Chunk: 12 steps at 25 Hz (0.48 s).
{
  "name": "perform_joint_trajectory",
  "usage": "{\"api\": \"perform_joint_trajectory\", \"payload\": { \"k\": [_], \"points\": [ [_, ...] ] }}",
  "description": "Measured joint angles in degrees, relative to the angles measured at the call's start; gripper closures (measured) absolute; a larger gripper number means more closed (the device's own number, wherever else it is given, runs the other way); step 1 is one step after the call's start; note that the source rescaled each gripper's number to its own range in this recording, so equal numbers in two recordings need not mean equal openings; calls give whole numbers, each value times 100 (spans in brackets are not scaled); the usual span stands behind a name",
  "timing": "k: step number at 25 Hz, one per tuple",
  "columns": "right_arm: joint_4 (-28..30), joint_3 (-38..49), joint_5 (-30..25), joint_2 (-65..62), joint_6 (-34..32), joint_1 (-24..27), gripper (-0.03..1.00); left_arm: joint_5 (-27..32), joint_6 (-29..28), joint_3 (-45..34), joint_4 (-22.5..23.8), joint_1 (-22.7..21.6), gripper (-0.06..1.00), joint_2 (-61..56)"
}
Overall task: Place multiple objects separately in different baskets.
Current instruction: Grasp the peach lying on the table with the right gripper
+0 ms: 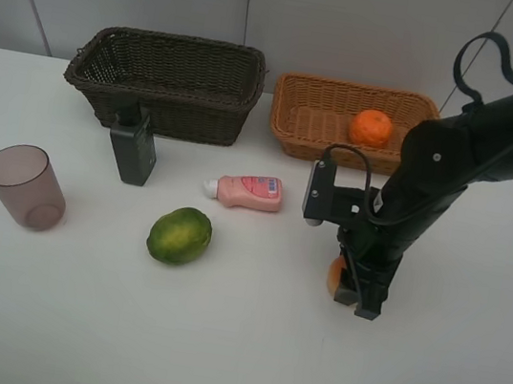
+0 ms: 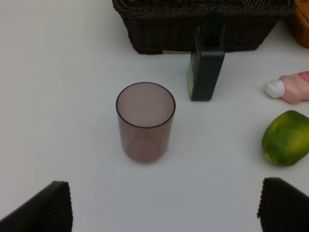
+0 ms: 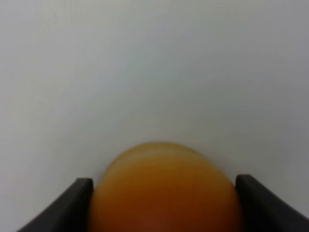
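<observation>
Orange-red fruit (image 3: 164, 193) on the table (image 1: 234, 343), clamped in the right claw (image 1: 350, 288); grasp looks made; next calls for a lift toward the tan basket (image 1: 311, 147), likely; left claw (image 2: 164, 205) gapes wide.

Right arm (image 1: 453, 168): black, rounded jointed segments.
Cables (image 1: 495, 36): black, looped.
Wrist camera box (image 1: 318, 192): dark, rectangular.
Left fingers (image 2: 46, 209): black, ribbed.
Right fingers (image 3: 65, 205): dark grey, smooth.

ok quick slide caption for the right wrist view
Right end effector closed around a round orange fruit, plain white table beyond.
</observation>
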State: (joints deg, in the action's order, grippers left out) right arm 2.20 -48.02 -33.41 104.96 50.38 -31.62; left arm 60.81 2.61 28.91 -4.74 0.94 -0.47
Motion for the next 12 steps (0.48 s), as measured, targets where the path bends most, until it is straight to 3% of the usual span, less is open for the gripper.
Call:
{"api": "perform_joint_trajectory", "payload": {
  "k": [12],
  "points": [
    [-45, 0, 0, -95, -6, 0, 80, 0, 0, 0, 0, 0, -5, 0]
  ]
}}
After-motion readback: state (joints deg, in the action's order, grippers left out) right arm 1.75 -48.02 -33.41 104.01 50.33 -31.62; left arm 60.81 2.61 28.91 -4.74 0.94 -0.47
